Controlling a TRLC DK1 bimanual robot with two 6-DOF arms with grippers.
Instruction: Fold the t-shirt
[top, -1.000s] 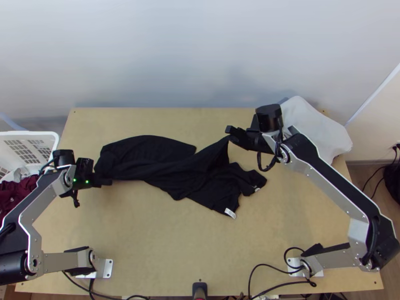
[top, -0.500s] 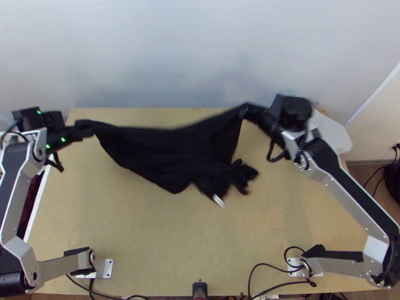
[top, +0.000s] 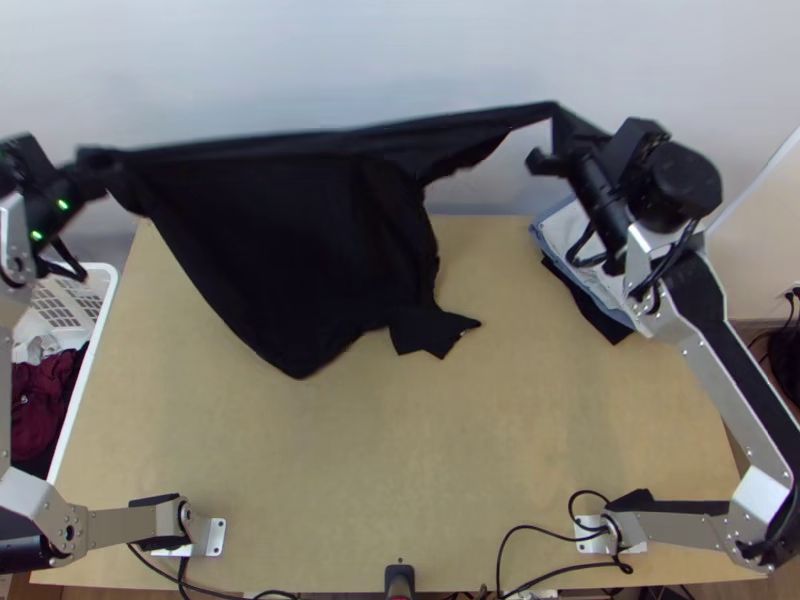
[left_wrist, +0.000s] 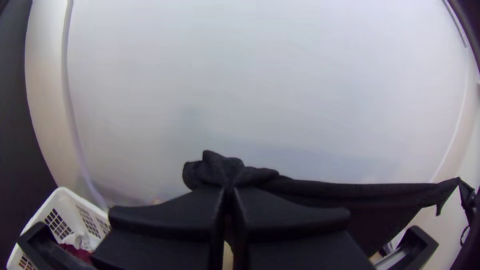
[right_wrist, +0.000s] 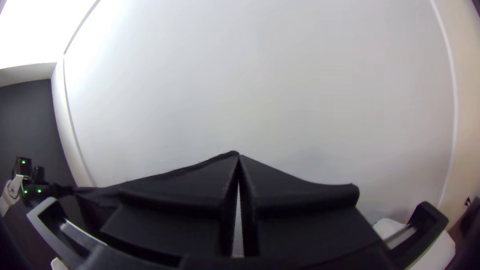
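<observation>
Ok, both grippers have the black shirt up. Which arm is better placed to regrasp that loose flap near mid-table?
Right, probably: the right gripper is nearer the loose flap and pinches a narrow, stretched end, while the left gripper carries the wide panel.

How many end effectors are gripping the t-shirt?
2: the left end effector grips a bunched part of the black t-shirt at the top view's left; the right end effector, its stretched-out other end.
</observation>
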